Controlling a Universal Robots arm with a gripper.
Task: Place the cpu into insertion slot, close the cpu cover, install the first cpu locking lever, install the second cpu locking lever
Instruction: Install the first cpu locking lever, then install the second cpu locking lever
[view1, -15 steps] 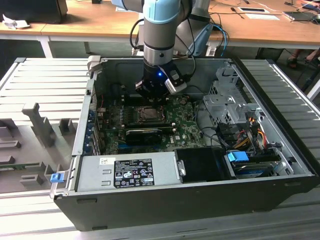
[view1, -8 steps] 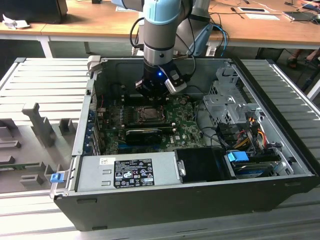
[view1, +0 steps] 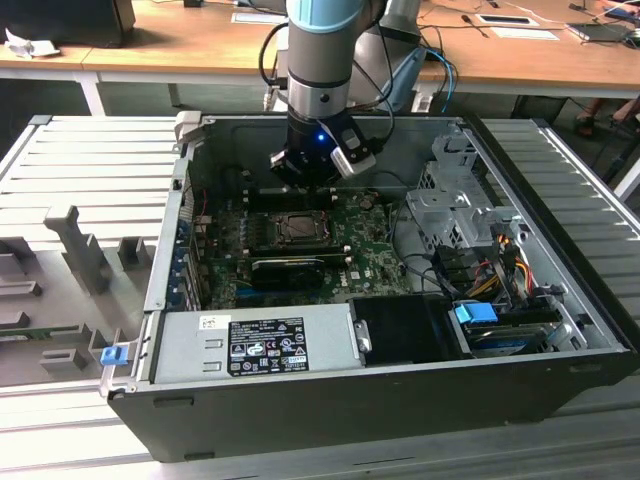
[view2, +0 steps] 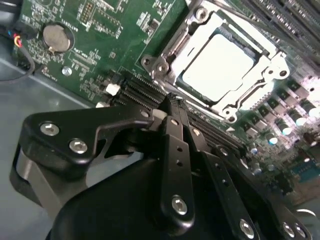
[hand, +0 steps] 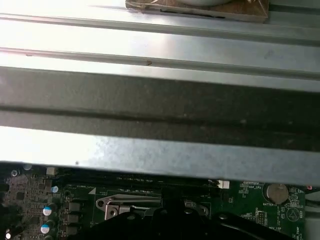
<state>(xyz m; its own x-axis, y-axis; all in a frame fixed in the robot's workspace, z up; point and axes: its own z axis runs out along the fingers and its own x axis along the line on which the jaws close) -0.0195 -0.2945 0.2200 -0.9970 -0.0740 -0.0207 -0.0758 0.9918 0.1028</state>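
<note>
The cpu (view2: 216, 66), a bright silver square, lies in the insertion slot (view1: 298, 228) on the green board. Flat over it lies the cpu cover (view2: 172, 44), its metal frame ringing the chip's top. In the exterior view, my gripper (view1: 303, 178) hangs just above the board on the far side of the slot, near the case's back wall. In the second wrist view, my gripper (view2: 171, 100) has its black fingers (view2: 175, 150) shut together with nothing between them, a short way from the cover's edge. The first wrist view catches the slot's metal edge (hand: 131, 204).
The board sits in an open computer case (view1: 560, 300). Long black card slots (view2: 135, 90) run beside the gripper's tips. A coin battery (view2: 56, 37) lies on the board, a power supply (view1: 260, 340) lines the near side, and cables and a drive cage (view1: 450, 200) fill the exterior view's right.
</note>
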